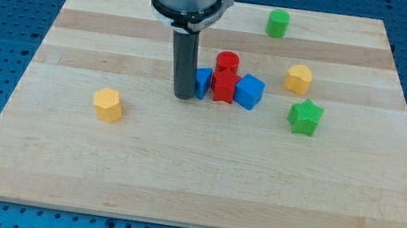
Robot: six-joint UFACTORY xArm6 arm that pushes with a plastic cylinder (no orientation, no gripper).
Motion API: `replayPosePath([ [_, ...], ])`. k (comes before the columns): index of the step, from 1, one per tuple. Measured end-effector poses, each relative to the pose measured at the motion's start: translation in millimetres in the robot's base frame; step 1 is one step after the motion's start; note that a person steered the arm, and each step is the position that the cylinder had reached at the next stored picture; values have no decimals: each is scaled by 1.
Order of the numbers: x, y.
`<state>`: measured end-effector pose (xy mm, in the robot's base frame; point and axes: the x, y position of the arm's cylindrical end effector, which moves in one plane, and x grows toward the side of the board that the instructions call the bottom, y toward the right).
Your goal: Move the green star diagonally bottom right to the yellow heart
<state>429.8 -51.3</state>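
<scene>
The green star (305, 117) lies on the wooden board at the view's right of centre. The yellow heart (298, 78) lies just above it and slightly to its left, with a small gap between them. My tip (184, 95) rests on the board near the middle. It touches, or nearly touches, the left side of a blue block (203, 81). The tip is well to the left of the green star, with a cluster of blocks in between.
A red cylinder (227, 62), a red star (225, 87) and a second blue block (250, 92) are packed together right of my tip. A green cylinder (278, 23) stands at the top right. A yellow pentagon-like block (108, 105) lies at the left.
</scene>
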Motion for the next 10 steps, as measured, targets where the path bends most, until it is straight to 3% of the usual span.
replayPosePath([
  [1, 0, 0],
  [3, 56, 11],
  [7, 47, 175],
  [10, 28, 193],
])
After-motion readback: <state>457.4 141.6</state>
